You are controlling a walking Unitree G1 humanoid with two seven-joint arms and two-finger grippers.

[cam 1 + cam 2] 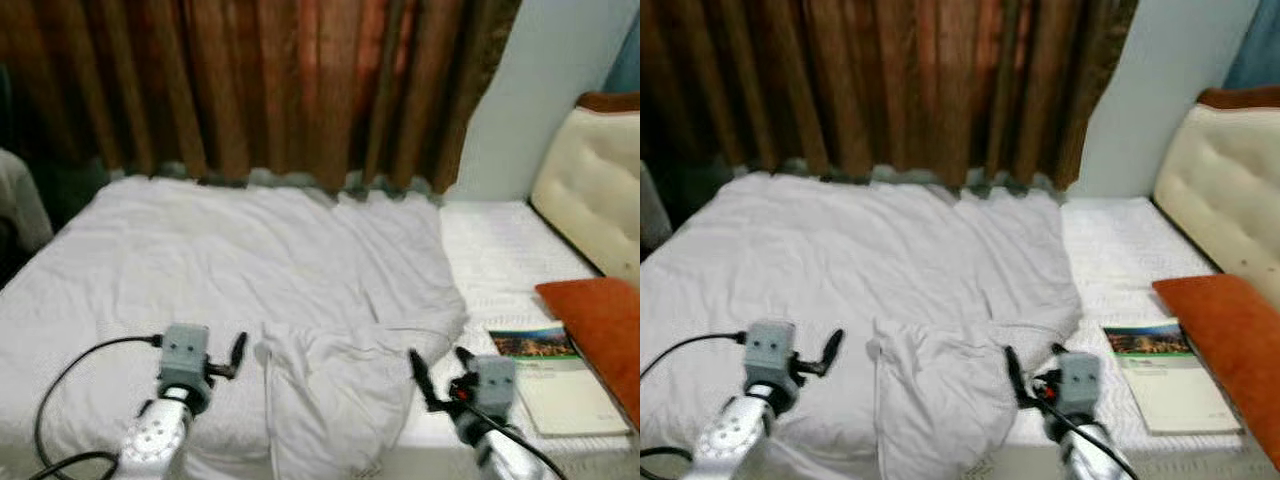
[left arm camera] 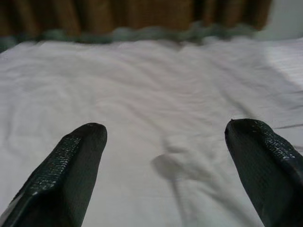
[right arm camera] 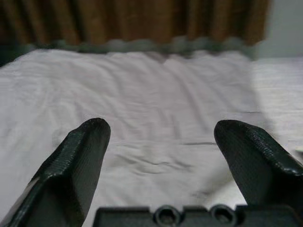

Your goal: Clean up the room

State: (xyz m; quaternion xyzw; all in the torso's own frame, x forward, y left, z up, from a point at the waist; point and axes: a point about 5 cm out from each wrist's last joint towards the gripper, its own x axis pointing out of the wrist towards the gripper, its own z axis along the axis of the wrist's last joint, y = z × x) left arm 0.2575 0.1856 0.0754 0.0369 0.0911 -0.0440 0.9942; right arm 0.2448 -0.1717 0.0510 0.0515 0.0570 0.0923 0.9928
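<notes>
- We read the task's thing as the white blanket (image 1: 250, 270) on the bed (image 1: 500, 250). It covers most of the mattress but is not finished: the near edge is bunched and a folded flap (image 1: 335, 385) hangs over the front of the bed, between our two arms.
- The strip of bare mattress on the right is uncovered. The blanket's right edge stops short of it.
- Left gripper (image 1: 238, 352) hovers well above the blanket near the front edge, just left of the flap. The fingers (image 2: 71, 165) stand wide apart and hold nothing.
- Right gripper (image 1: 440, 370) sits just right of the flap at the blanket's corner. Its fingers (image 3: 78, 161) are also spread and empty.
- A book (image 1: 550, 375) lies on the bare mattress at right, with an orange pillow (image 1: 600, 330) just beside it, against the cream headboard (image 1: 595, 190).
- Brown curtains (image 1: 280, 90) hang behind the bed.
- Our judgement: partway done. The blanket is mostly flat. What is left is to grab the bunched front edge, straighten it, then probably tidy the book and pillow.
</notes>
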